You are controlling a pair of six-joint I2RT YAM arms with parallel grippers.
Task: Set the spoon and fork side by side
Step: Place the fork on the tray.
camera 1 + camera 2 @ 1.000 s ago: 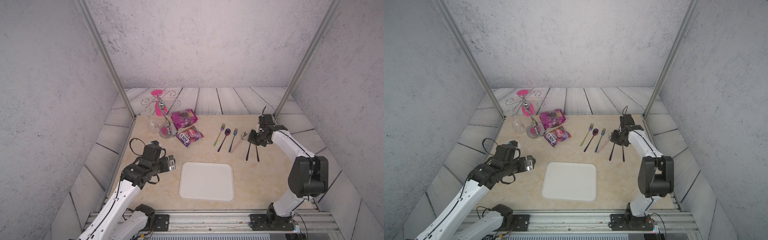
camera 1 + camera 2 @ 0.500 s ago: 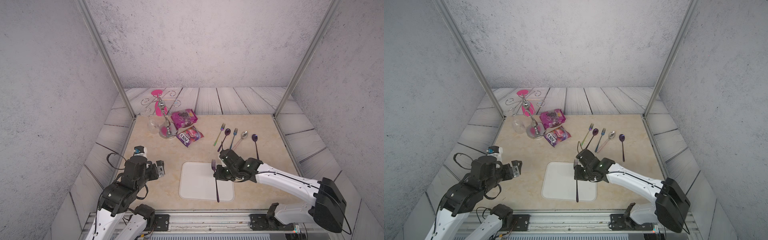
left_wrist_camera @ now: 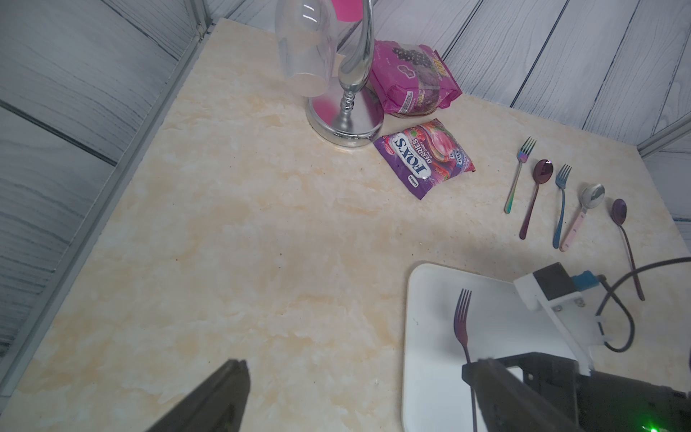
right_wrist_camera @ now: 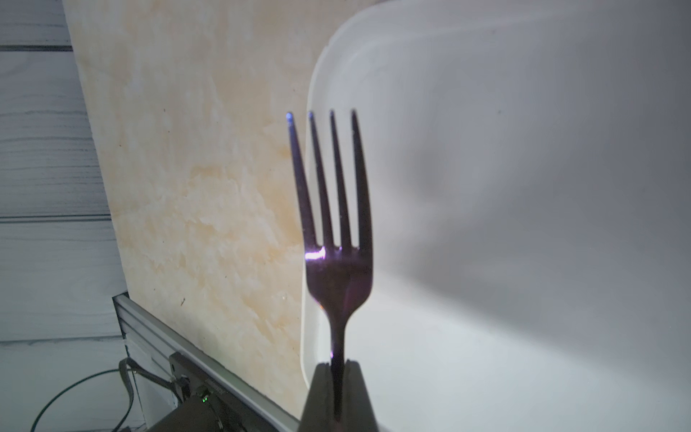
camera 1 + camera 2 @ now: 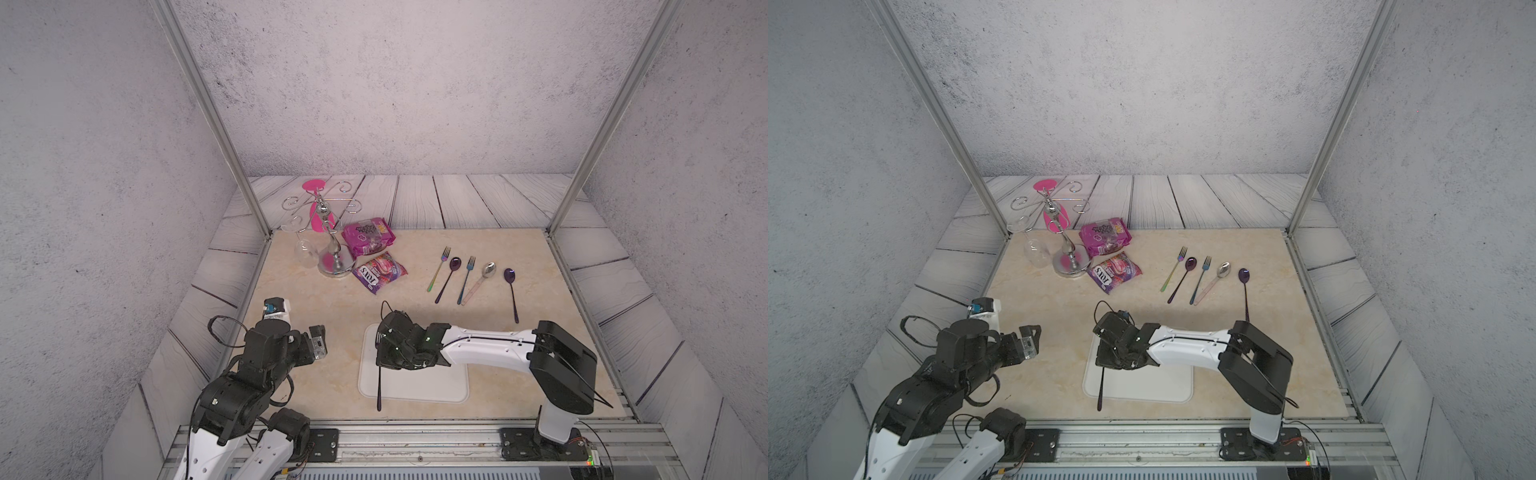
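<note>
We see the right end effector (image 4: pixel 338 374) clamped on the handle of the dark purple metal fork (image 4: pixel 336 269), whose tines point away from the robot over the left side of the white rectangular tray (image 5: pixel 436 386). The dark purple spoon (image 5: pixel 512 291) lies on the marble-patterned desk (image 5: pixel 316 299), at the right end of a cutlery row (image 5: pixel 465 281). The left end effector (image 5: pixel 316 343) hangs with its fingers apart and holds nothing.
</note>
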